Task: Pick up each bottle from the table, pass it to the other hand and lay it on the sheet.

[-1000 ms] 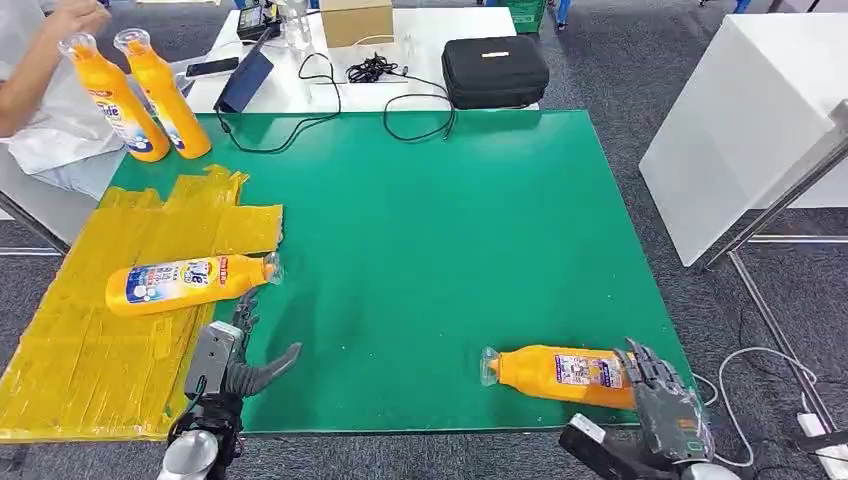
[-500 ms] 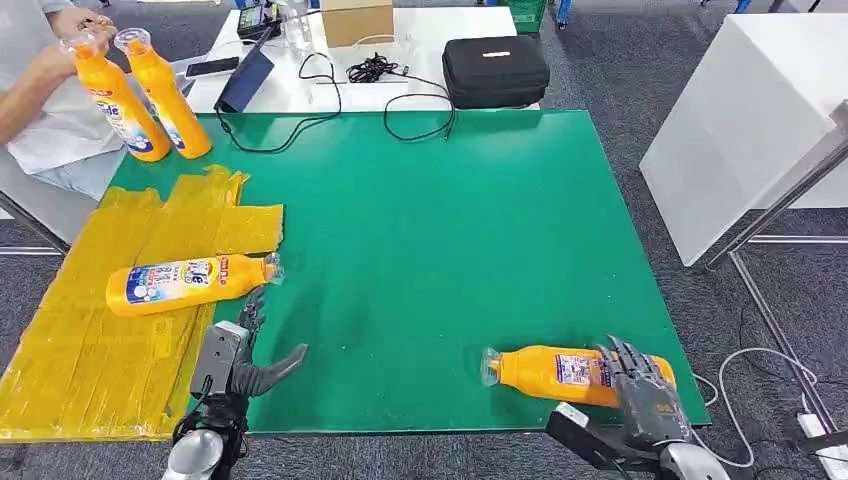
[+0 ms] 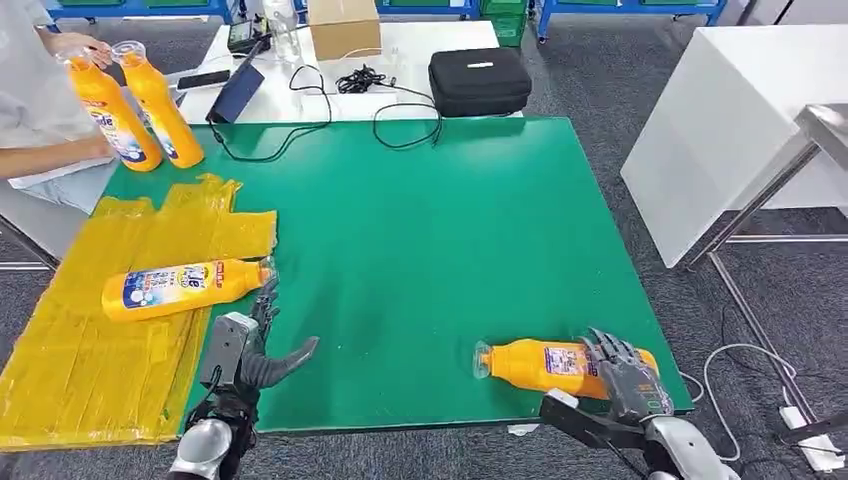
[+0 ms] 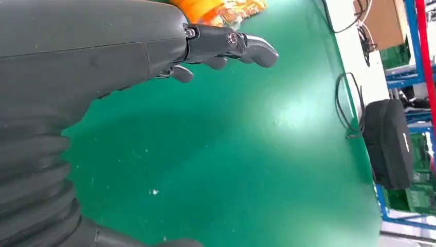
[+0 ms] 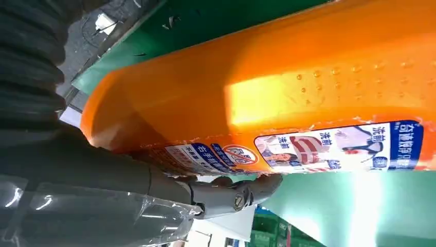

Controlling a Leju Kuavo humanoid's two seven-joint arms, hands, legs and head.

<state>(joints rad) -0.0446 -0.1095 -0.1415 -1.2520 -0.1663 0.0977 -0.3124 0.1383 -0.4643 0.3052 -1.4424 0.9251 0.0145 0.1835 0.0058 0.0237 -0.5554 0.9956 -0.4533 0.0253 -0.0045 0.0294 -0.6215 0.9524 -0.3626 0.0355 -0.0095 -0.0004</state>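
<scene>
An orange bottle (image 3: 535,363) lies on its side near the front right corner of the green table (image 3: 430,230), cap pointing left. My right hand (image 3: 622,378) is at its base end: the fingers lie over the top and the thumb reaches along the near side, without a closed grip. In the right wrist view the bottle (image 5: 288,98) is very close, above the fingers. A second orange bottle (image 3: 180,287) lies on the yellow sheet (image 3: 90,370). My left hand (image 3: 247,345) hovers empty just in front of its cap, fingers (image 4: 231,45) spread.
Two more orange bottles (image 3: 110,115) (image 3: 160,100) stand at the far left corner, and a person's hand (image 3: 75,45) touches their caps. A black case (image 3: 480,80), cables (image 3: 400,110) and a box sit on the white desk behind. A white table (image 3: 720,130) stands to the right.
The camera has shifted a little. My right hand has moved down onto the base end of the near bottle. My left hand has risen slightly toward the sheet bottle's cap.
</scene>
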